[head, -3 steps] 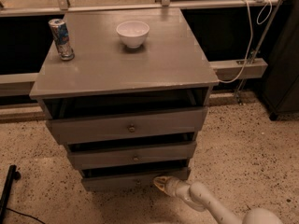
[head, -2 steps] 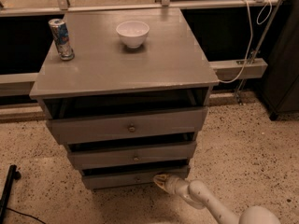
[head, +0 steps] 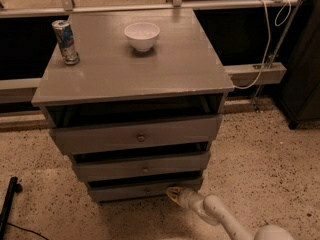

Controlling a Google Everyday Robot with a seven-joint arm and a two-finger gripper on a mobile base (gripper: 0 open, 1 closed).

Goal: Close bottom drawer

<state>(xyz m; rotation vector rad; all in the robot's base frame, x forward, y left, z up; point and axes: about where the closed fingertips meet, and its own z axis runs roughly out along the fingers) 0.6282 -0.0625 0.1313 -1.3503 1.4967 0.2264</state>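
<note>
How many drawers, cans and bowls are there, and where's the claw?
Drawers: 3 (top drawer, middle drawer, bottom drawer)
Can: 1
Bowl: 1
Total: 5
Claw: at the bottom drawer's front, right of its knob.

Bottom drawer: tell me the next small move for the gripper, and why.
Probably press the gripper straight in against the bottom drawer. The gripper sits low at the right part of the drawer's front panel, at or very near it, and a dark gap above the panel shows the drawer is not fully shut.
</note>
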